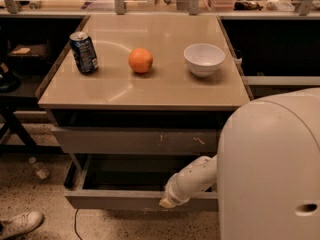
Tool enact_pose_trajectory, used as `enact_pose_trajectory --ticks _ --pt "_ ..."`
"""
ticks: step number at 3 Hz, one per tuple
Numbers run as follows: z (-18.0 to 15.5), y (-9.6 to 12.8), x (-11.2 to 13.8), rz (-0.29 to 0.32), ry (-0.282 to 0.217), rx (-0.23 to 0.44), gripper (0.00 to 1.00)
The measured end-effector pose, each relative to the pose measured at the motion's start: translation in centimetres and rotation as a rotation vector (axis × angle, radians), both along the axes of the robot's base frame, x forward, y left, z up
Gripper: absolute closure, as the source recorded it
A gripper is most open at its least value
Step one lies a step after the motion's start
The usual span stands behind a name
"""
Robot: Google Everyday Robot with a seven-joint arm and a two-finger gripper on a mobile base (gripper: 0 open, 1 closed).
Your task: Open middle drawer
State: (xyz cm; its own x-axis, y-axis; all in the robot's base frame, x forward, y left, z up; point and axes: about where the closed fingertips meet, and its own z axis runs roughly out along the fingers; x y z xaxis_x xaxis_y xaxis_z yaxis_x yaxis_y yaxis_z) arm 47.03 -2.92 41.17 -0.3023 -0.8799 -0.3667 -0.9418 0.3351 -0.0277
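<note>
The hand (167, 202) sits low at the front of the cabinet, its tip resting against the face of the middle drawer's front panel, right of that panel's centre; whether it is spread or pressed together cannot be told from this view. The white arm (196, 176) runs from it up and to the right into the robot's large rounded white body (272, 169), which fills the lower right corner. The middle drawer (115, 200) is the plain grey one lowest in view; it stands drawn out from the cabinet, its dark inside open to view behind the front panel. Just above it, a taller grey drawer (135, 140) with pale scratch marks on its front sits closed. Over that lies the beige tabletop (165, 91), carrying three things in a row, well apart from one another: a dark blue drink can (83, 52) upright at the left, an orange (140, 60) in the middle and a white bowl (204, 59) at the right. On the speckled floor (50, 194) to the left lie a small plastic bottle (39, 169) and, at the bottom corner, the toe of a white shoe (20, 224).
</note>
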Motion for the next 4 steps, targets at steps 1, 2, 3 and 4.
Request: enact_pose_trajectory --ticks 1,2,3,4 --pt "0.09 -0.38 -0.57 -0.011 0.006 -0.004 1.0" --pt "0.44 -0.64 -0.61 -0.036 0.001 0.002 1.0" --pt "0.46 -1.0 -1.25 -0.047 0.007 -0.002 1.0" --pt "0.72 -1.15 -1.25 -0.073 0.004 0.003 1.0"
